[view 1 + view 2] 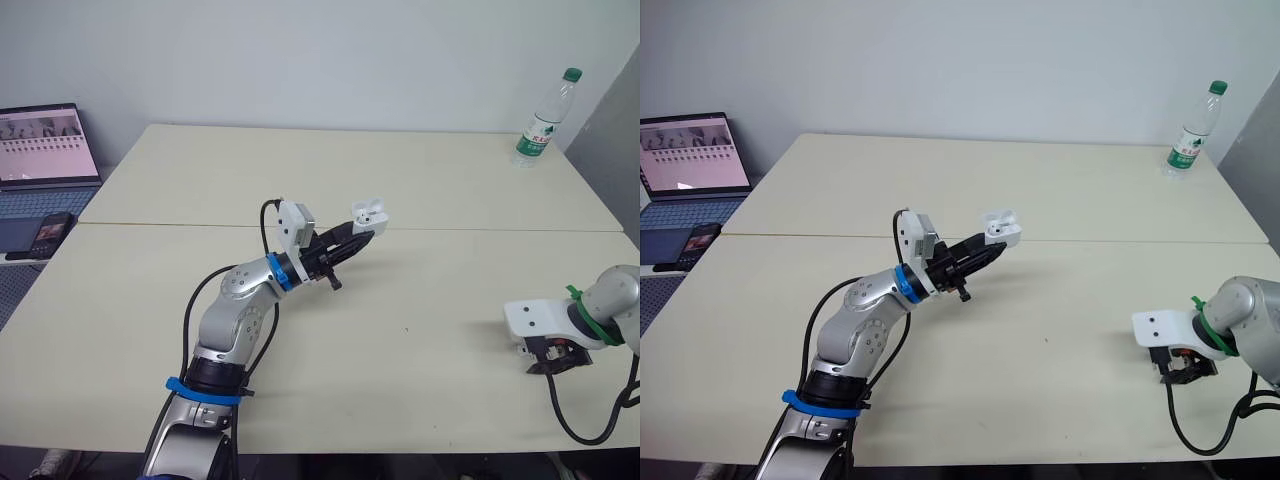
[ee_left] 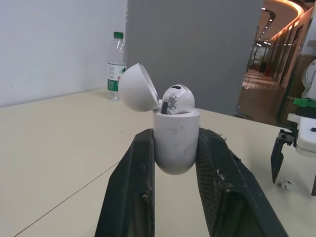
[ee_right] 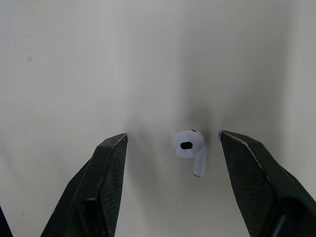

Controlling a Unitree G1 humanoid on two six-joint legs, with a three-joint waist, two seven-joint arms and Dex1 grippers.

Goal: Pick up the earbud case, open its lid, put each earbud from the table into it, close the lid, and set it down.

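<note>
L gripper (image 1: 358, 238) clamps earbud case (image 2: 175, 140) by body, above table (image 1: 400, 180); lid (image 2: 138, 89) hinged back, seated earbud (image 2: 177, 98) proud of rim. R gripper (image 3: 173, 134) at 4 o'clock from case, jaws apart, straddling loose earbud (image 3: 188, 147) on table. Risks for you: loose earbud lies off-centre btwn fingers, so closing may shove or flick it away; tilting case may spill seated earbud.
</note>
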